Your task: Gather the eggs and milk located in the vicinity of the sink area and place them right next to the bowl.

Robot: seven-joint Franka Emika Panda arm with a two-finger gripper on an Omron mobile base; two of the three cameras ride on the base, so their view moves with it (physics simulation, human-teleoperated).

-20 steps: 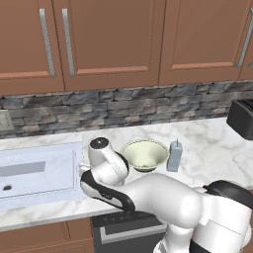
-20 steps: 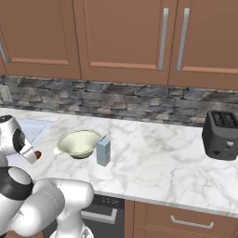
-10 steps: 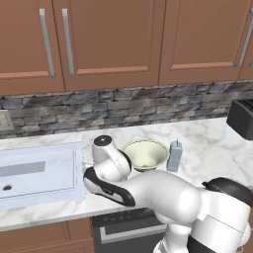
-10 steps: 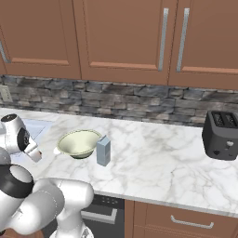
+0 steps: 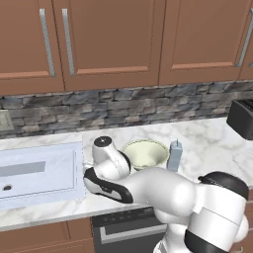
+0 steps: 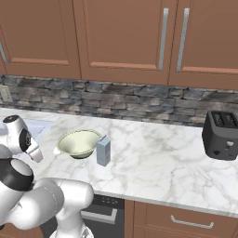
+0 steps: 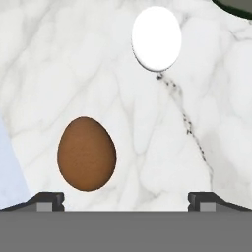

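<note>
In the hand view my gripper (image 7: 126,201) is open and looks straight down on the marble counter, with nothing between its fingertips (image 7: 47,199). The brown egg (image 7: 86,153) lies just above the left fingertip. The white egg (image 7: 156,38) lies farther off, close to the dark rim of the bowl (image 7: 237,7). In the base views the cream-green bowl (image 5: 145,152) (image 6: 79,142) has the grey-blue milk carton (image 5: 174,155) (image 6: 103,150) upright right beside it. My hand (image 5: 106,157) hangs between the sink (image 5: 39,170) and the bowl.
A black toaster (image 6: 222,135) stands at the far right of the counter. The sink's pale edge (image 7: 7,167) shows at the lower left of the hand view. Wooden cabinets and a stone backsplash rise behind. Bare marble stretches between milk and toaster.
My hand has shifted slightly to the right, from the sink's edge toward the bowl, and risen a little. The jaws stay open. Bowl and milk have not moved.
</note>
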